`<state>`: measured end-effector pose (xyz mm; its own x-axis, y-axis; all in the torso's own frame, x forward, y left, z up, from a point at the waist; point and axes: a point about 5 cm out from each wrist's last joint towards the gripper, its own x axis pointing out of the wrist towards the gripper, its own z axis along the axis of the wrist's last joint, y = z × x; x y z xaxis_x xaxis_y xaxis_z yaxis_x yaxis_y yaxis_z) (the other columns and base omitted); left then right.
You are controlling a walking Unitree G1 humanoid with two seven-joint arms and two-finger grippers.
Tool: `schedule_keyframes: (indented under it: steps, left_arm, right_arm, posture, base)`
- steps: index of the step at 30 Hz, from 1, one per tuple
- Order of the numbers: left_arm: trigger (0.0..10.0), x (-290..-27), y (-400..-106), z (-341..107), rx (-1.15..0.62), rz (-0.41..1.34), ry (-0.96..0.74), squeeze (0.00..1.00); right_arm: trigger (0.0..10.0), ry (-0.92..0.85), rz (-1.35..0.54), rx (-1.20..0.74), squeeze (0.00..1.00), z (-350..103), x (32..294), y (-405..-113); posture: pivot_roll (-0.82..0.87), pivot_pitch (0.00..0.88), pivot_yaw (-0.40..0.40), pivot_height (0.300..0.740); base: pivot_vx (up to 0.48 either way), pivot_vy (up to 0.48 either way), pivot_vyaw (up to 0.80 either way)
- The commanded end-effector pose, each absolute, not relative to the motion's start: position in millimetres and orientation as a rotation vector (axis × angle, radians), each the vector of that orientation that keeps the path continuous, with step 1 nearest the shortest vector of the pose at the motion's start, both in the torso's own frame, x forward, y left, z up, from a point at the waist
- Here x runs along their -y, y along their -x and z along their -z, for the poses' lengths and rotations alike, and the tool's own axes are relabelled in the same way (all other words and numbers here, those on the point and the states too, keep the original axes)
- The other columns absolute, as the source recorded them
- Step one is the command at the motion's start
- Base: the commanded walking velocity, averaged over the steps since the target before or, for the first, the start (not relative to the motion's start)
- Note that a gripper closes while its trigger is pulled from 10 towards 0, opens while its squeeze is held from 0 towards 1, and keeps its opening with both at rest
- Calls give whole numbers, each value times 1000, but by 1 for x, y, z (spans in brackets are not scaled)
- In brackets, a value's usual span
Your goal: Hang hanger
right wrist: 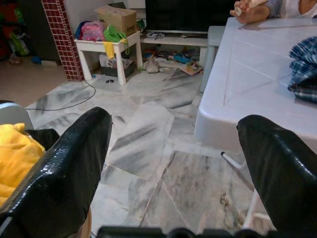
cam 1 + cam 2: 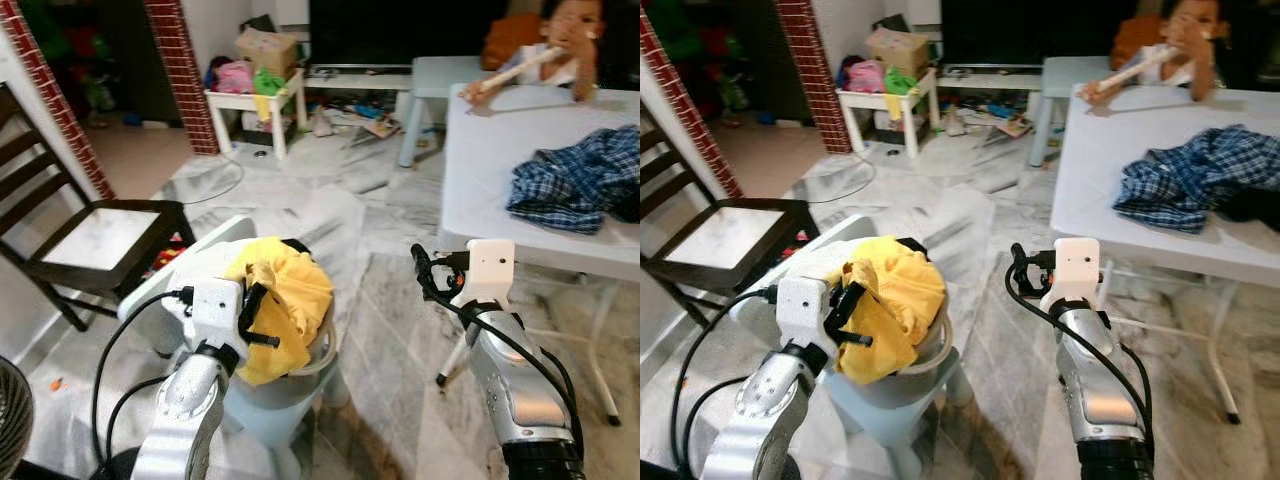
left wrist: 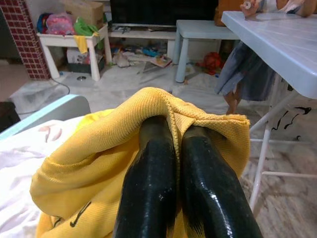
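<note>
No hanger anywhere I can spot, so I reckon I'm at the pick-up-the-clothes step. From the white plastic table (image 2: 520, 160) with the crumpled blue plaid shirt (image 2: 580, 180), the grey basket (image 2: 300, 385) sits down to its left. My left gripper (image 3: 174, 148) is pinched tight on a soft ribbed yellow shirt (image 2: 285, 300) there. Right gripper (image 1: 173, 163) gapes wide beside the table. Next: lift it clear.

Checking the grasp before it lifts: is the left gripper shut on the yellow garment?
Shut. In the left wrist view the left gripper has both black fingers pressed together, with a fold of the yellow garment pinched between them.
</note>
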<state>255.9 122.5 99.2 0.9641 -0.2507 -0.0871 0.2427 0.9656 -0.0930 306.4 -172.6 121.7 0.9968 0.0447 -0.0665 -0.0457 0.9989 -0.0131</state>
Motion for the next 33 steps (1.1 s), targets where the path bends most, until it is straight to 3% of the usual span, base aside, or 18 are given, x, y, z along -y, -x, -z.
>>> schedule_keyframes:
  steps: [1,11,18,33]
  left_arm:
    - [10000,-126,-257,-100,-98,237,84,0]
    - [10000,-124,-261,-99,-101,246,107,0]
    - [10000,-124,-260,-97,-109,246,113,0]
    - [10000,-121,-259,-92,-128,248,116,0]
  right_arm:
    - [10000,9,-55,-51,0,-127,169,-310]
    - [10000,7,-65,-45,0,-129,167,-312]
    - [10000,7,-71,-44,0,-129,166,-312]
    - [10000,13,-72,-50,0,-128,168,-312]
  posture:
    - [-65,0,84,740]
    - [-71,0,82,740]
    - [-70,0,79,740]
    - [-82,0,78,740]
  base:
    - [0,0,0]
    - [0,0,0]
    - [251,-297,-116]
    - [278,-339,-793]
